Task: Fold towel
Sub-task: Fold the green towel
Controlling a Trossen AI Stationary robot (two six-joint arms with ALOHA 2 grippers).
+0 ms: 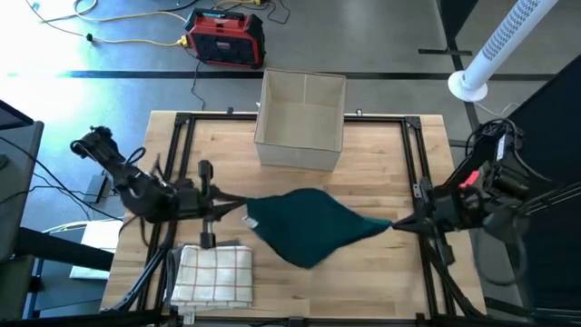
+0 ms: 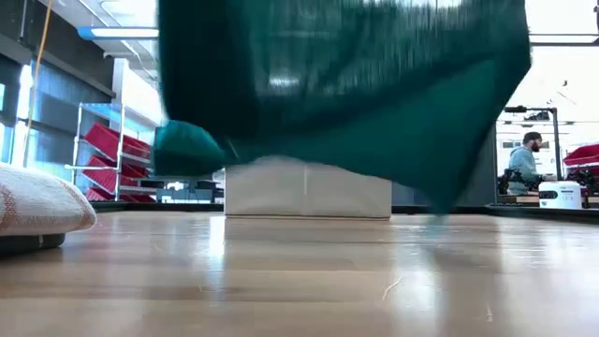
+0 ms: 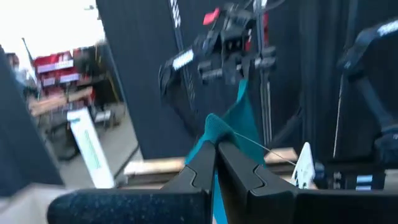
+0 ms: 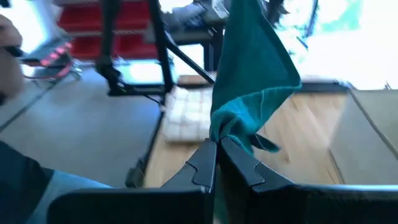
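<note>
A dark teal towel (image 1: pixel 309 225) hangs in the air between my two grippers over the middle of the table. In the low view the towel (image 2: pixel 356 103) fills the upper picture and its lower edge stays clear of the tabletop. My left gripper (image 1: pixel 238 207) is shut on its left end, my right gripper (image 1: pixel 392 224) is shut on its right end. Each wrist view shows the towel (image 3: pixel 233 124) (image 4: pixel 255 81) running away from the shut fingers toward the other arm. My left gripper pinches the towel's left corner (image 3: pixel 214 127) between its two fingers, coming level from the table's left side; the cloth bunches there. My right gripper pinches the towel's right corner (image 4: pixel 233 124) between its two fingers, level from the table's right side. The towel is lifted clear and sags between them.
A folded white checked towel (image 1: pixel 213 272) lies at the table's near left corner. An open cardboard box (image 1: pixel 301 120) stands at the far edge in the middle. A black frame (image 1: pixel 177 145) runs round the table. A person (image 2: pixel 524 164) sits in the room beyond.
</note>
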